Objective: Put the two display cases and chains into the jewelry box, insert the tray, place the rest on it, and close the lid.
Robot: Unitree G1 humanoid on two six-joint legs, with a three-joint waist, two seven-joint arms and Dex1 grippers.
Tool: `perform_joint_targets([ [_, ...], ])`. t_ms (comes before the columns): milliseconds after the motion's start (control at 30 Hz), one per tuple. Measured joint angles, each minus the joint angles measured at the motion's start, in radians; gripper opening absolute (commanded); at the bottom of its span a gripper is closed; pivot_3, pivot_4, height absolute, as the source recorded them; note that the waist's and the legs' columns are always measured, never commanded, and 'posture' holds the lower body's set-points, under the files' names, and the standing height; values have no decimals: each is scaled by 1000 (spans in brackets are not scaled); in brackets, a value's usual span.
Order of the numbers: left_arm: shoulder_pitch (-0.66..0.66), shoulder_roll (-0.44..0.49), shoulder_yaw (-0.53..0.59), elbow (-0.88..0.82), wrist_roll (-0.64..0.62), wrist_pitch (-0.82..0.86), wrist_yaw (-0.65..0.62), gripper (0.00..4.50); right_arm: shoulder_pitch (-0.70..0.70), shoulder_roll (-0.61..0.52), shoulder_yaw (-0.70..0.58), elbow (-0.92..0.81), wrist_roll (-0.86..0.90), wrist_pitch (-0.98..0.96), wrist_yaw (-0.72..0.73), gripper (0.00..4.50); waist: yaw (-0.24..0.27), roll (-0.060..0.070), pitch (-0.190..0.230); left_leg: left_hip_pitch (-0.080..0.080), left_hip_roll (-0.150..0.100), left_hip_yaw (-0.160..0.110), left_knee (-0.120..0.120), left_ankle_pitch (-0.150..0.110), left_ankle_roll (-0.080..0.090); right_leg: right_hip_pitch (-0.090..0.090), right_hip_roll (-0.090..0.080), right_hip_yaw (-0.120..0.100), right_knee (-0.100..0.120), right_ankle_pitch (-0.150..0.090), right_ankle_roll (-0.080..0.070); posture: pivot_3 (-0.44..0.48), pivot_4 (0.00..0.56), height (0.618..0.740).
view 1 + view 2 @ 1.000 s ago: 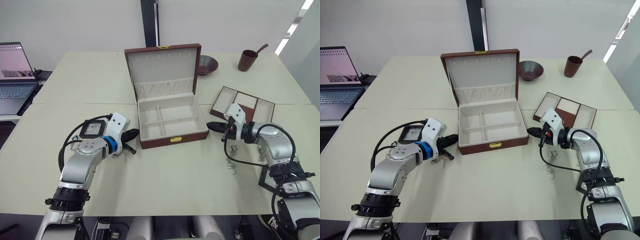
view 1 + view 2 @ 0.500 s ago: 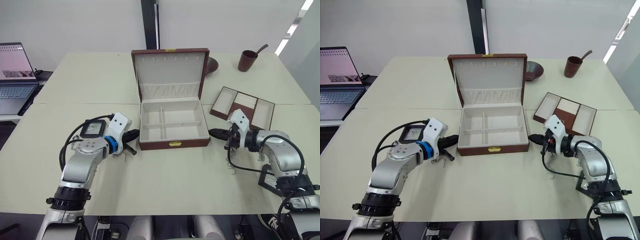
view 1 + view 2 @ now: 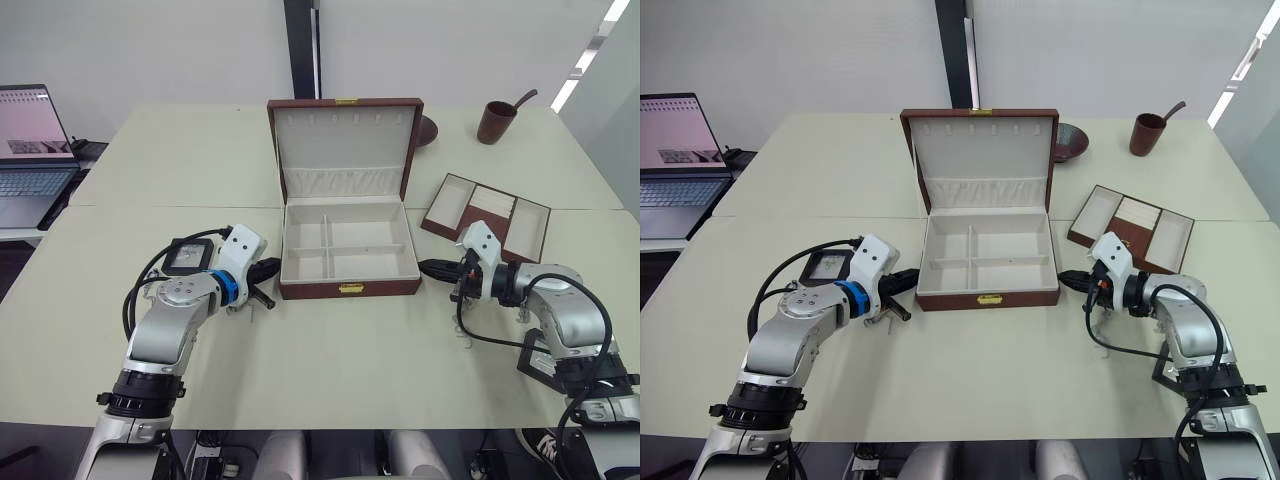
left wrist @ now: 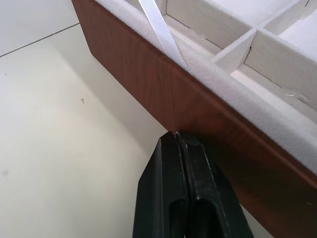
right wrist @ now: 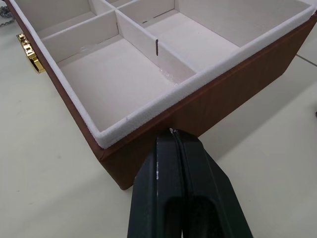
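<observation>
The jewelry box (image 3: 348,250) is sitting open at counter centre, lid (image 3: 344,148) upright. The left gripper (image 4: 179,144) and right gripper (image 5: 174,141) are pressing its side walls, jaws closed and empty. The box is probably rigid and heavy, so pushing low on the walls is advised.

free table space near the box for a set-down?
Bare: the table in front of the jewelry box, between both arms. Crowded: the left gripper and right gripper flank the box; the tray lies right.
</observation>
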Motion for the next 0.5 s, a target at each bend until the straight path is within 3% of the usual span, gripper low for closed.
perform_joint_targets([
  [500,-7,-3,0,17,1,-12,-6,0,23,-12,0,-24,30,17,1,16,0,0,0,0,0,0,0,0,0,0,0,0,0,0,0,0,150,740],
])
